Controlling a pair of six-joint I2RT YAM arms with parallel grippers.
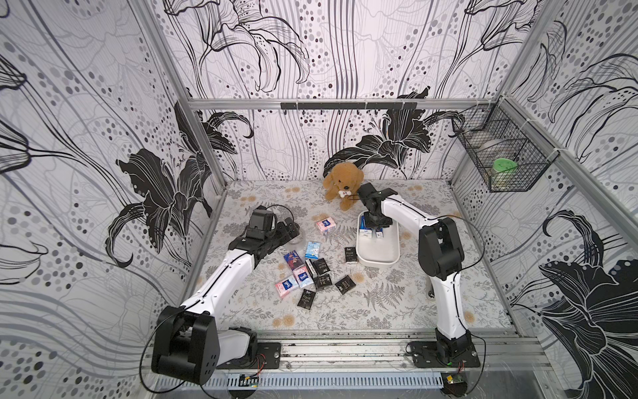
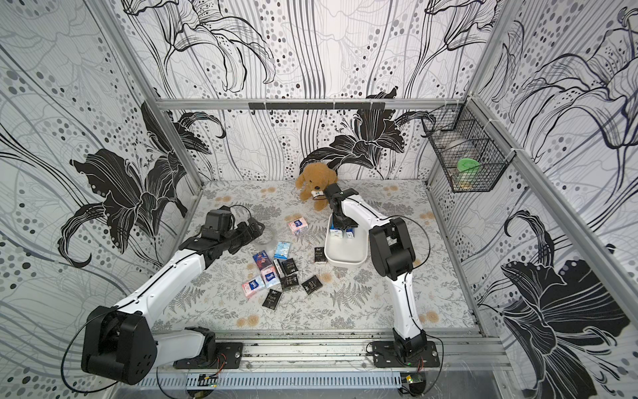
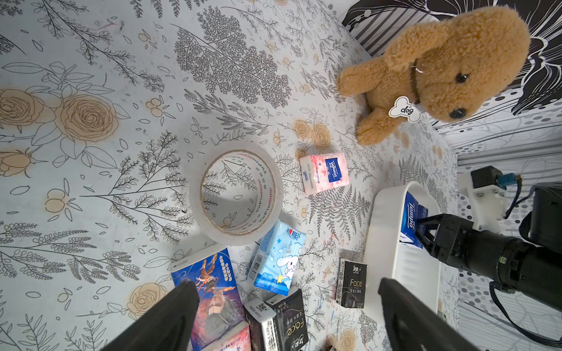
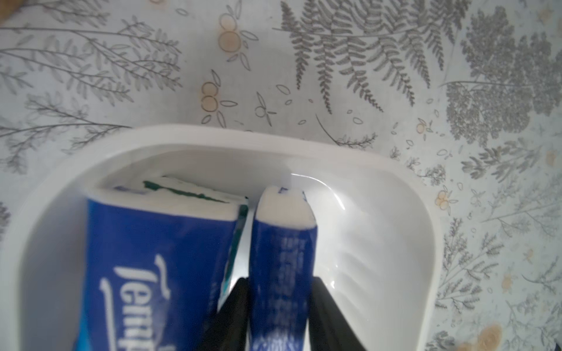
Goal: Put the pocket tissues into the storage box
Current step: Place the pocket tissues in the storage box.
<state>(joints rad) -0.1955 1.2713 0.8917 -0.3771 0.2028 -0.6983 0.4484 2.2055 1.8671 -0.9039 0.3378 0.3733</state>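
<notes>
Right claw (image 4: 278,284) is down in the storage box (image 4: 380,194), fingers flanking a dark blue packet (image 4: 282,243) stood on edge; can't tell if it's pinched or free. Risk: on retract a finger drags it, or tips it onto the neighbour packet (image 4: 158,243) just beside. Further out, loose pocket tissues (image 1: 321,267) lie on the counter (image 1: 397,311). Left claw (image 3: 289,319) is wide and empty.

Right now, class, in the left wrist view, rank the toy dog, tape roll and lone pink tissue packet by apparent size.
1. toy dog, though farthest away
2. tape roll
3. pink tissue packet
</notes>
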